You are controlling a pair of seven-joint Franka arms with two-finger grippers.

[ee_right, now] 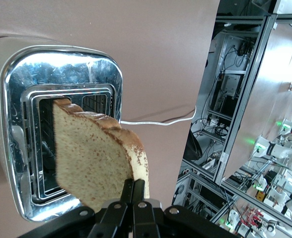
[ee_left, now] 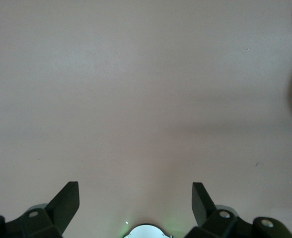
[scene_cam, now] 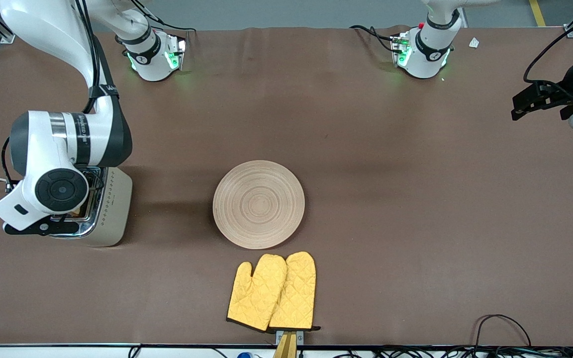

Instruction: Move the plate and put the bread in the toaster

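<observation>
A: How is the bread (ee_right: 99, 158) seen?

B: A squarish brown speckled slice with a darker crust is shown, clamped at one edge between the closed fingers (ee_right: 134, 191) of the right gripper (ee_right: 134, 186). It is held over the toaster (scene_cam: 110, 209), with its other end pointed into a slot of the chrome top (ee_right: 61, 69).

A: And the plate (scene_cam: 258, 204)?

B: It is found mid-table, pale wood with ring grooves, well apart from the toaster, which stands toward the right arm's end. A pair of yellow oven mitts (scene_cam: 272, 292) lies just nearer the front camera than the plate.

A: What of the left gripper (ee_left: 136, 198)?

B: It is held over bare brown table (ee_left: 136, 89) at the left arm's end, fingers (ee_left: 66, 201) spread apart. Open tabletop is seen around the plate on its remaining sides.
</observation>
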